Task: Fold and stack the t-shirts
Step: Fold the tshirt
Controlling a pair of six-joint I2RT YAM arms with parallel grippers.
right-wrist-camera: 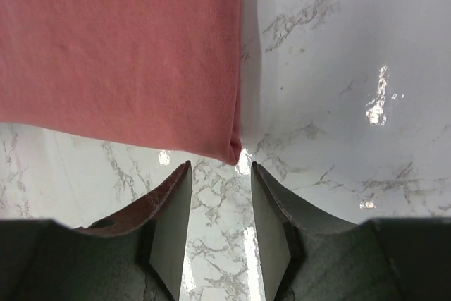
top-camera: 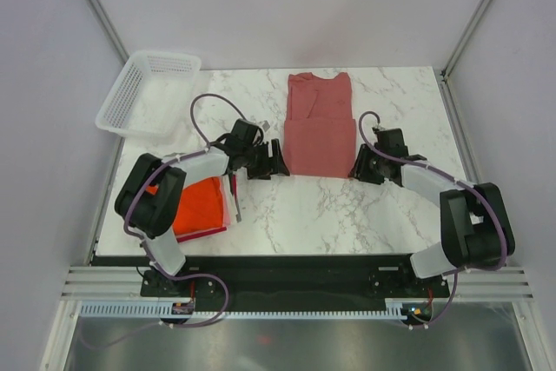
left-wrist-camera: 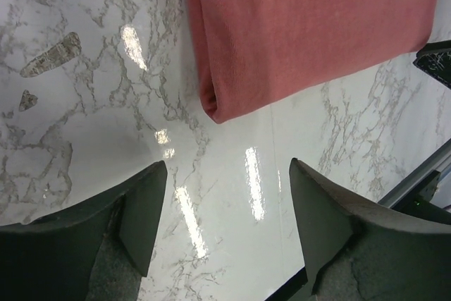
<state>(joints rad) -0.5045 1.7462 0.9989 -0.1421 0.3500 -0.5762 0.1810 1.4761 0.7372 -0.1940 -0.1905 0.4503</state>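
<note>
A dusty pinkish-red t-shirt lies flat on the marble table, folded lengthwise into a narrow strip with its collar at the far end. My left gripper sits just short of the shirt's near left corner; it is open wide, with only bare marble between its fingers. My right gripper is at the near right corner. Its jaws stand partly open and empty, the corner just ahead of the tips. A bright orange-red folded t-shirt tops a small stack under my left arm.
A white mesh basket stands at the table's far left corner. The right gripper's dark body shows at the right edge of the left wrist view. The table's near edge and a metal rail lie close behind the grippers.
</note>
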